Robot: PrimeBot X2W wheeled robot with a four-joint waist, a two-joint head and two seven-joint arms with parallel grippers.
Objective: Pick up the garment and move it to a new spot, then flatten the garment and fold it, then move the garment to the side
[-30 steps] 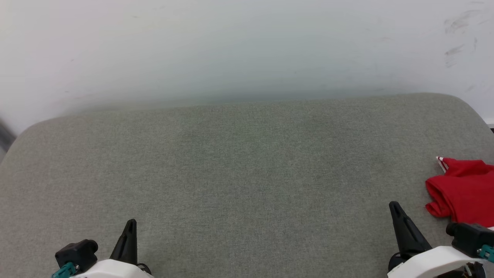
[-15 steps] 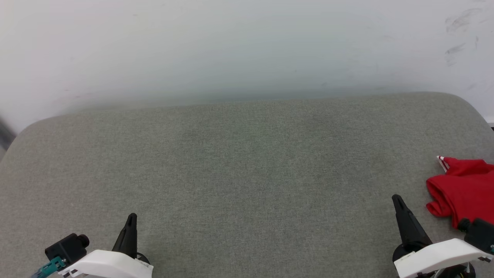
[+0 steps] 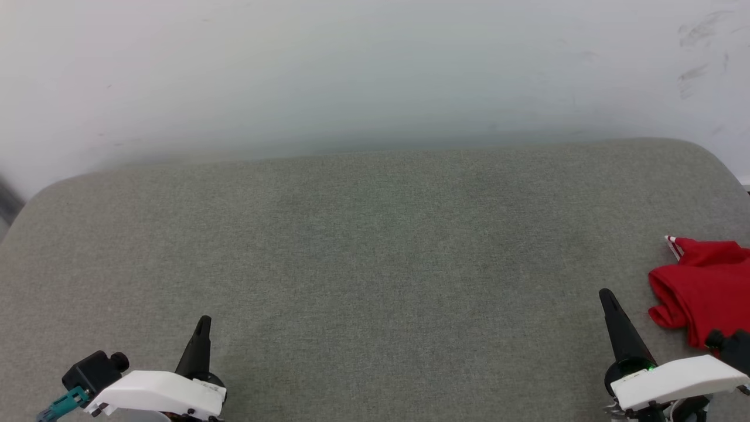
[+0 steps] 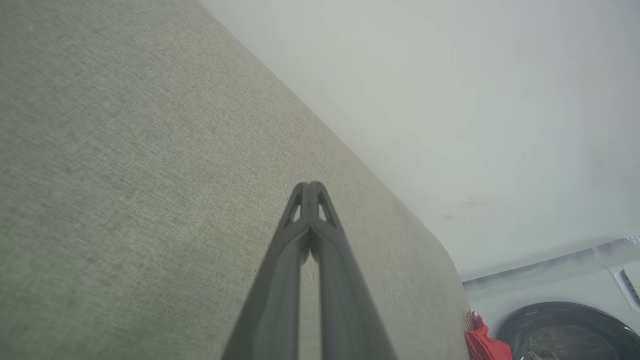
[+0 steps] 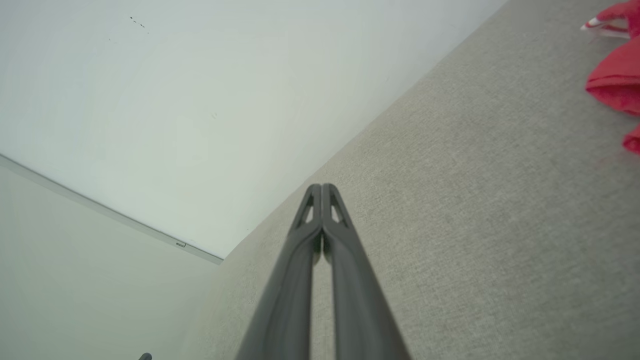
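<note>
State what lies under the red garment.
The red garment lies bunched on the grey-green fabric surface, at its right side. Whatever its folds cover cannot be seen.

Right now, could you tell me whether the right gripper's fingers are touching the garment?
Apart. The head view shows bare grey cushion between the right gripper and the garment; the right wrist view shows its shut fingers clear of it.
</note>
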